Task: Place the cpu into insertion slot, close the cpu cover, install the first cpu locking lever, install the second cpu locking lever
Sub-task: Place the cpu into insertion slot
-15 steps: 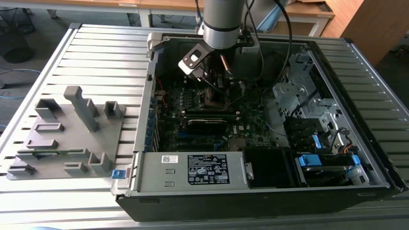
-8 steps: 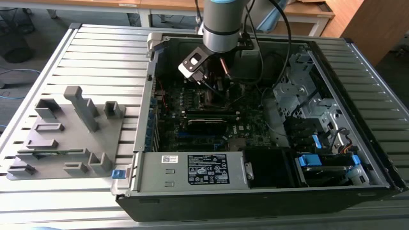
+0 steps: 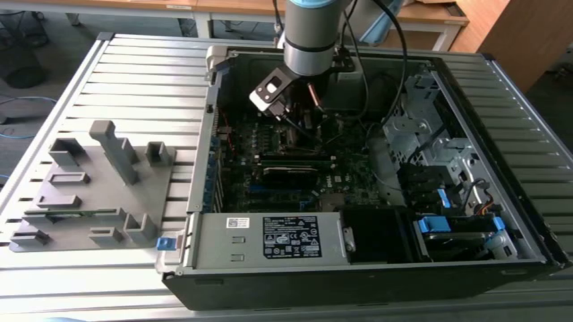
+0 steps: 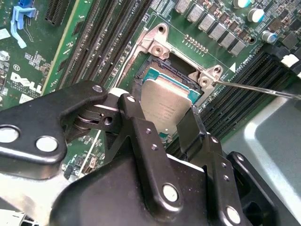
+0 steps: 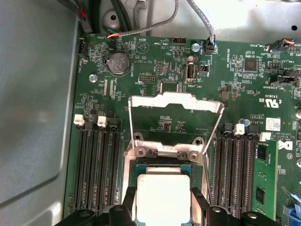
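In the exterior view the gripper (image 3: 294,115) is down inside the open case (image 3: 358,268), low over the motherboard. Over to the second wrist view: the black fingers (image 4: 133,110) are clamped on two opposite edges of the cpu (image 4: 164,103), which sits right over the slot (image 4: 160,63); seated or just above it, hard to tell. A thin lever rod (image 4: 263,88) juts out beside the slot. In the first wrist view the cover (image 5: 174,100) stands raised at the slot's far edge, leaving the slot uncovered.
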Robot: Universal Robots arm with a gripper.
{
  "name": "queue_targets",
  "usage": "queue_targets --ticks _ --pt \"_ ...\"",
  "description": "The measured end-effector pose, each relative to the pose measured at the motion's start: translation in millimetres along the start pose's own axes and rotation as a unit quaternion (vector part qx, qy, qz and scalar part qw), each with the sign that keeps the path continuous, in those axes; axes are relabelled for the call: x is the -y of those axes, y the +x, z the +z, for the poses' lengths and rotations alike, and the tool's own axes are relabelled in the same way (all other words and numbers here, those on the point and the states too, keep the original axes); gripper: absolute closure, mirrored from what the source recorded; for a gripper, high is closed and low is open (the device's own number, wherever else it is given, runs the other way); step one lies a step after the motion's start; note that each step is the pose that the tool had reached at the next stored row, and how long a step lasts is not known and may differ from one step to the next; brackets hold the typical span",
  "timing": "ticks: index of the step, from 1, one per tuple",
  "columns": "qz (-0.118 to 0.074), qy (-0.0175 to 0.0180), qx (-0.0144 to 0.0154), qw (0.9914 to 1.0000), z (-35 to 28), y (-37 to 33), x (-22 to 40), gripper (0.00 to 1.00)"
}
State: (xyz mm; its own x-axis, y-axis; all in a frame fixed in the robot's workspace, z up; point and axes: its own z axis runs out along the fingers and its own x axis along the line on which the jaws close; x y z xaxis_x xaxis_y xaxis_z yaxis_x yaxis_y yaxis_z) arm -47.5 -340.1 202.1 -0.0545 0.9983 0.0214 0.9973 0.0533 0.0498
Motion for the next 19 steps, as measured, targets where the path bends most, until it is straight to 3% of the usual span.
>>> queue_targets --ticks 9,19 --pt "0.000 0.0000 0.0001 1.00000 7.8 -0.1 2.4 0.46" --pt "0.007 -0.0001 0.0003 0.99998 5.2 0.0 2.3 0.46"
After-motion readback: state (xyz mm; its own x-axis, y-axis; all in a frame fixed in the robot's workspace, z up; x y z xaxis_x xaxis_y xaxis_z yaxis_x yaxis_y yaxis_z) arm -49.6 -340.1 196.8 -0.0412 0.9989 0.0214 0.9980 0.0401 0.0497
